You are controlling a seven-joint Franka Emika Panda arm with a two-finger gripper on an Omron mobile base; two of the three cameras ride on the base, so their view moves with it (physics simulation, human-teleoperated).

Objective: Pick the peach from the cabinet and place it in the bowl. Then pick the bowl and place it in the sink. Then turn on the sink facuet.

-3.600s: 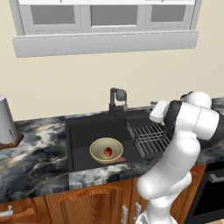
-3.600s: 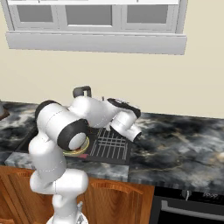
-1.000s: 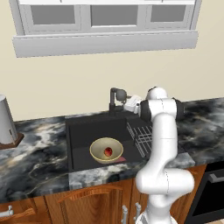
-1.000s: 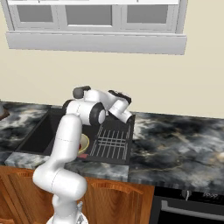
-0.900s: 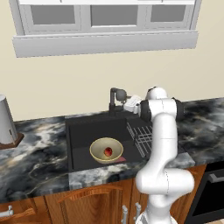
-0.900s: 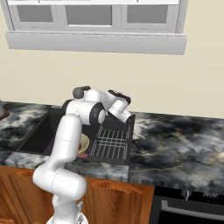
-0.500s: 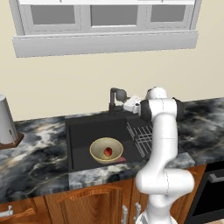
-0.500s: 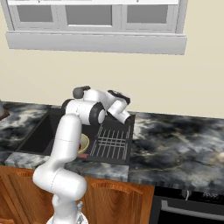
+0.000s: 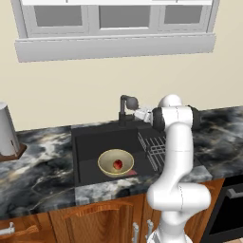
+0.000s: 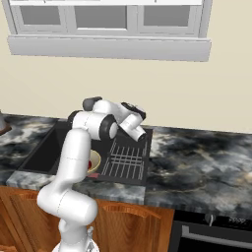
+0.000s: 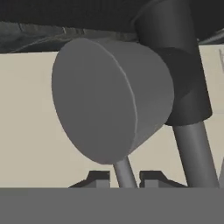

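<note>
Since the frame a few seconds back, your arm has swung in from the right side of the sink to the sink facuet (image 9: 127, 107), and over the last second it has barely shifted while the jaws came together.

Left base view: you can see the gripper (image 9: 138, 114) reaching leftward from the white wrist, right against the tap's rounded head at the back rim of the sink (image 9: 85, 142). The bowl (image 9: 115, 163) sits on the sink floor with the peach (image 9: 117, 164) inside it. A dark wire rack (image 9: 154, 148) lies in the right part of the sink, beside the bowl.

Right base view: your arm blocks most of the tap; only its dark head (image 10: 91, 103) shows above the elbow. A slice of the bowl (image 10: 94, 161) peeks out behind the forearm, next to the rack (image 10: 125, 160).

Hand view: you have the two finger tips (image 11: 99, 178) closed in on a thin grey lever stem (image 11: 124, 171) that sticks up from the big round knob on the tap's side. The stem sits between them, pinched or nearly so.
</note>
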